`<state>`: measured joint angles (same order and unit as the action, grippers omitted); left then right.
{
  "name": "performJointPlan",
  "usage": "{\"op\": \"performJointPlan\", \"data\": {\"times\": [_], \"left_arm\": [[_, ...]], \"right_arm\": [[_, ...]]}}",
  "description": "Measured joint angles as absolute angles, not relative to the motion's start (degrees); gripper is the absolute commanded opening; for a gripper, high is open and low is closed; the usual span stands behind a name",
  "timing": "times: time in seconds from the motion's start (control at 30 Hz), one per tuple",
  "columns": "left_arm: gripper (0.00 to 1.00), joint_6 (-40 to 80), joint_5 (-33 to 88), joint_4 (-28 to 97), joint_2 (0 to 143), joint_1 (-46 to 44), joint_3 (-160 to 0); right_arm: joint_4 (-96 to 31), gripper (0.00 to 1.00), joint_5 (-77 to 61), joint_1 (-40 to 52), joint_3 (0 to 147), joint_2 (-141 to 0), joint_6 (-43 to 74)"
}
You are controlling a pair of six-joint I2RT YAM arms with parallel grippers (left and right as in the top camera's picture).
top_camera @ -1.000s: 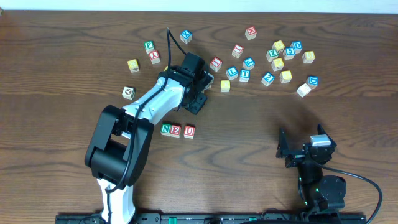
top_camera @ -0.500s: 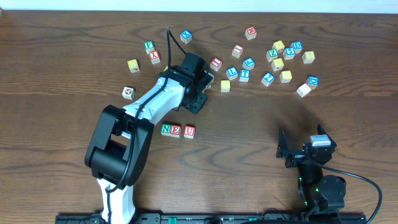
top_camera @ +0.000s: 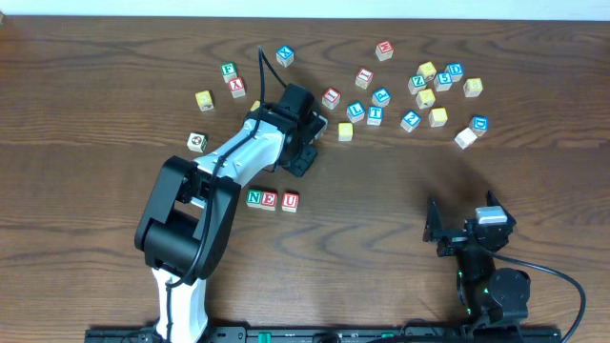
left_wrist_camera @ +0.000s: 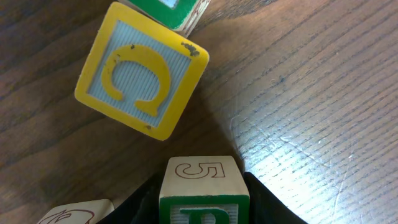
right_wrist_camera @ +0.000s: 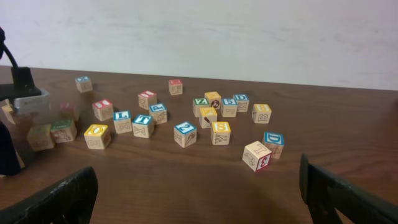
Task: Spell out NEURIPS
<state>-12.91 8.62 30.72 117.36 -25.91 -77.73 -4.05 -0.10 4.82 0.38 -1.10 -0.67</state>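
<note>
The left pincer (left_wrist_camera: 205, 214) is closed on a wooden cube (left_wrist_camera: 200, 177), which sits gripped between its dark fingers at the far middle of the tabletop (top_camera: 400, 191), just beside a yellow C cube (left_wrist_camera: 142, 70). The gripped cube shows a pale face with an outlined 5 and a green-framed face whose letter is cut off. Nearer lie the N cube (top_camera: 254, 198), E cube (top_camera: 270, 199) and U cube (top_camera: 290, 201), side by side. The right pincer (right_wrist_camera: 196, 171) stands wide, holding nothing, at the near right.
</note>
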Motion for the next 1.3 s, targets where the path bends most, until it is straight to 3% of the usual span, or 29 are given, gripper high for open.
{"op": "performJointPlan", "data": {"times": [1.3], "left_arm": [[0.39,-12.9,8.6,31.9,117.3,-25.9,-77.9]], "right_arm": [[-4.1,0.99,-0.1,4.8,0.4,-1.1,-0.7]]}}
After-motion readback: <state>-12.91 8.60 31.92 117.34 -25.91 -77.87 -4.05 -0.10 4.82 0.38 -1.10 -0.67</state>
